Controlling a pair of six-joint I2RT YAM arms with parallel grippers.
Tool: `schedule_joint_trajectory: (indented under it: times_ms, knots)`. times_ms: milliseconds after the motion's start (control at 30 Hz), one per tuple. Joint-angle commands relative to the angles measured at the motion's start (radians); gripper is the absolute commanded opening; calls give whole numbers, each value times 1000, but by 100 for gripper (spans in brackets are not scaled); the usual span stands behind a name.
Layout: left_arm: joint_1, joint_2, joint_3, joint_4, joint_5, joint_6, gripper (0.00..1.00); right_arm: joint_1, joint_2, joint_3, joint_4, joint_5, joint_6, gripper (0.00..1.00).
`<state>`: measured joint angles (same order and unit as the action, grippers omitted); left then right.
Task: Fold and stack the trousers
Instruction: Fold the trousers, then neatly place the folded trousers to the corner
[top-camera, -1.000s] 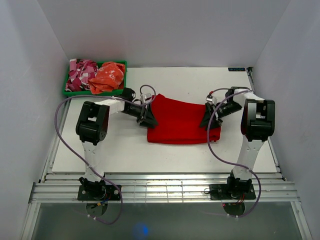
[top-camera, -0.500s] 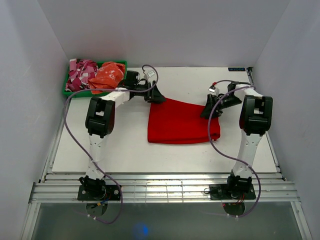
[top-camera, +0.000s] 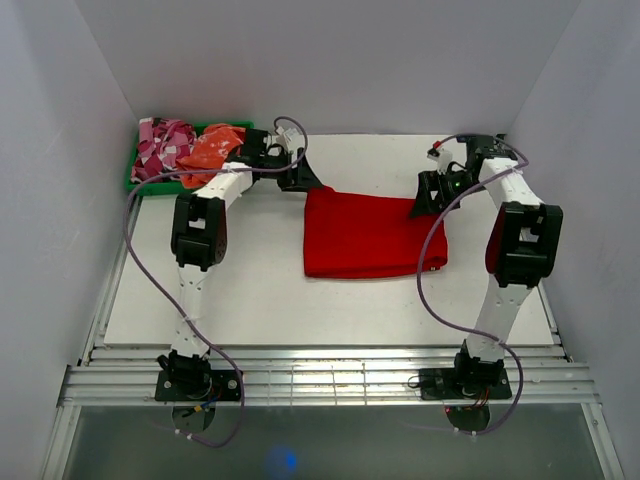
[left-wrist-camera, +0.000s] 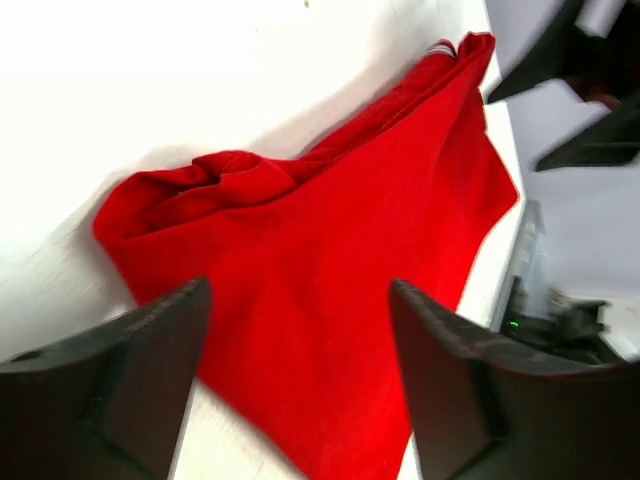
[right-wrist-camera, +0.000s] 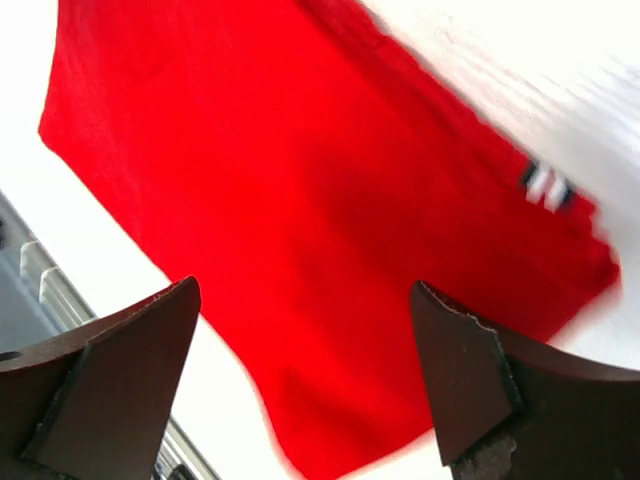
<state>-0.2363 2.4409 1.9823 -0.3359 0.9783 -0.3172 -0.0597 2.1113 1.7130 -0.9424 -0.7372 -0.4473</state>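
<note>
White links (top-camera: 188, 300), black joints (top-camera: 198, 232), looping purple cables (top-camera: 125, 236) — left end effector (top-camera: 305, 180) and right end effector (top-camera: 424, 200) black.

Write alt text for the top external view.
Folded red trousers lie on the table between the open left gripper and open right gripper, one near each far corner. A green bin of clothes sits far left.

1. Trousers (right-wrist-camera: 300, 230): bright red, folded flat on the white table (right-wrist-camera: 520, 80), filling most of the view.
2. Small dark-and-white striped tag (right-wrist-camera: 545, 185) near the cloth's right edge.
3. Jaws spread wide, nothing gripped between them.
4. Right side blurred.
</note>
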Motion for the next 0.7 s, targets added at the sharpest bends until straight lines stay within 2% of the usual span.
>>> schedule_joint_trajectory:
  times_ms: [0, 33, 100, 133, 167, 200, 233, 267, 333, 367, 433, 467, 500, 533, 667]
  knots:
    - [9, -284, -2, -103, -176, 93, 87, 56, -285, -80, 143, 194, 132, 92]
    - [9, -384, -22, -115, -293, 107, 92, 90, -331, -157, 163, 234, 157, 93]
    - [12, -485, -103, -118, -453, 109, 97, 190, -437, -220, 194, 347, 205, 98]
    - [14, -567, -126, -142, -601, 133, 98, 231, -465, -283, 223, 382, 203, 92]
    - [14, -603, -157, -162, -668, 156, 98, 320, -506, -314, 247, 450, 217, 90]
    - [21, -635, -171, -179, -734, 171, 98, 365, -516, -334, 264, 587, 255, 90]
    - [32, -693, -187, -214, -781, 188, 98, 406, -525, -349, 289, 613, 256, 90]
    - [46, -716, -227, -232, -814, 217, 98, 464, -531, -364, 307, 636, 263, 90]
    - [103, -761, -266, -283, -820, 224, 98, 495, -519, -374, 346, 635, 321, 90]
    - [120, -796, -299, -301, -814, 213, 98, 498, -481, -375, 378, 606, 353, 90]
    - [161, -830, -329, -331, -808, 211, 98, 492, -426, -363, 372, 446, 398, 90]
    - [167, -847, -341, -336, -814, 208, 98, 503, -377, -359, 372, 426, 426, 90]
    - [172, -885, -373, -336, -826, 214, 98, 515, -361, -371, 384, 521, 456, 99]
    - [172, -902, -388, -339, -839, 216, 98, 532, -347, -381, 395, 586, 487, 100]
    - [178, -973, -462, -354, -891, 231, 98, 557, -292, -435, 392, 722, 623, 92]
